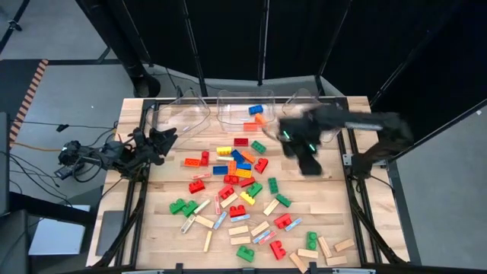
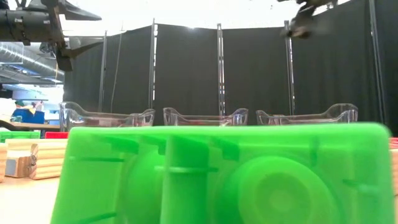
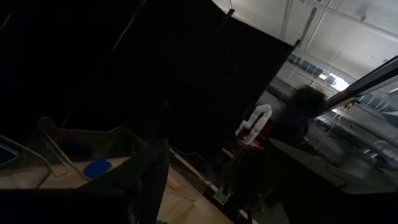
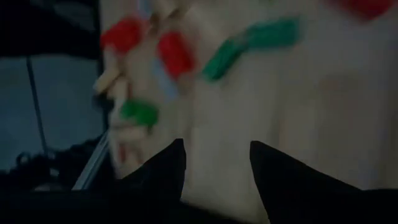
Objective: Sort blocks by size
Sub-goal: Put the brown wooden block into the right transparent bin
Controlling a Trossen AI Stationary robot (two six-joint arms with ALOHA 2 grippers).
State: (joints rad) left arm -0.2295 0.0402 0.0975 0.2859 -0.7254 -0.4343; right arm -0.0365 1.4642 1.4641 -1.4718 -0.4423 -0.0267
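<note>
Many blocks [image 1: 236,190] lie scattered on the wooden table: red, green, blue, yellow and orange studded bricks, with tan wooden bars mostly toward the near edge. A blue and an orange brick [image 1: 257,114] lie in the middle clear bin [image 1: 228,106]. My right gripper [image 4: 217,149] hangs blurred above the table's right part [image 1: 308,161], pointing steeply down, open and with nothing between its fingers. Red and green bricks [image 4: 249,43] lie below it. My left gripper [image 1: 163,138] waits open at the table's left edge, raised off the table.
Three clear bins [image 2: 205,116] stand along the far edge; the left one [image 1: 183,114] and right one [image 1: 312,103] show nothing inside. A green brick [image 2: 217,174] lies right before the low camera. Bare wood lies below the right gripper [image 1: 327,190].
</note>
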